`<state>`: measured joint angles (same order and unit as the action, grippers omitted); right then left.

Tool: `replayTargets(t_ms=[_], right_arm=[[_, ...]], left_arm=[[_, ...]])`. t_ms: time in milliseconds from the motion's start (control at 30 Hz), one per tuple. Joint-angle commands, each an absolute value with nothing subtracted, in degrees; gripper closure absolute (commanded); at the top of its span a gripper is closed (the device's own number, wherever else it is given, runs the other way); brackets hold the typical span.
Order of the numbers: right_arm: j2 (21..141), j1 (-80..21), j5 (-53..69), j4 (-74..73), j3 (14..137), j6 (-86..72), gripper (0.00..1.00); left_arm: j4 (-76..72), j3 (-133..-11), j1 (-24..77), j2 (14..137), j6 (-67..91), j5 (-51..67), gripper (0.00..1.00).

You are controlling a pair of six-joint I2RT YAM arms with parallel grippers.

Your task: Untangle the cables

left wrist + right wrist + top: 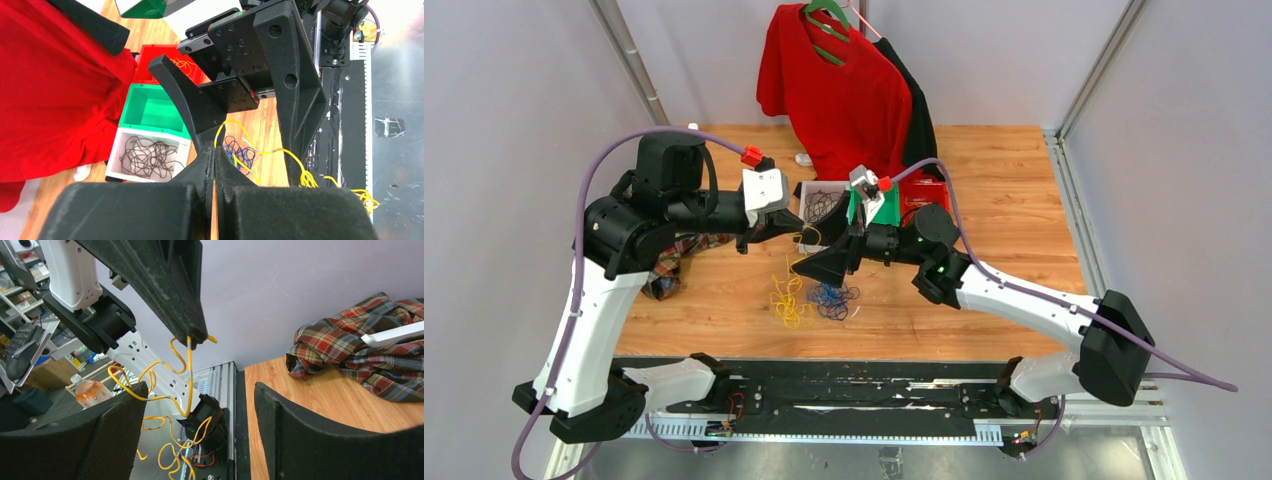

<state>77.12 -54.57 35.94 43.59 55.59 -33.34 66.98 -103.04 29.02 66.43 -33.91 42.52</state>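
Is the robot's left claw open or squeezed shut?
The left gripper is shut: its fingers meet, pinching the yellow cable, which hangs from their tips.

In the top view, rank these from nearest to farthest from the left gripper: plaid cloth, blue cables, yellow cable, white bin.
1. yellow cable: pinched in the shut left gripper, hanging from it.
2. white bin: just to its right.
3. blue cables: lower in the view, toward the near edge.
4. plaid cloth: far left.
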Motion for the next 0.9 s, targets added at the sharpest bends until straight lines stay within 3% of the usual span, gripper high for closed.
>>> replayTargets(t_ms=[0, 100, 400, 700, 867], right_arm=[[78.0, -55.2, 32.7, 50.7, 54.0, -38.0, 0.23], [79.6, -55.3, 28.6, 49.7, 54.8, -40.2, 0.23], [83.7, -55.6, 28.4, 71.5, 49.8, -49.4, 0.22], [77.9, -57.5, 21.3, 55.9, 51.5, -37.6, 0.24], [83.1, -57.9, 22.5, 50.8, 57.8, -36.4, 0.35]], left_arm=[[66.8, -103.1, 29.4, 66.1, -34.8, 42.9, 1.00], [66.9, -103.9, 29.4, 66.4, -33.8, 43.9, 1.00], [66.0, -102.9, 29.4, 65.7, -33.6, 41.5, 1.00], [59.4, -100.1, 29.4, 66.2, -27.4, 40.4, 1.00], [56.8, -100.7, 29.4, 66.1, -24.3, 40.8, 1.00]])
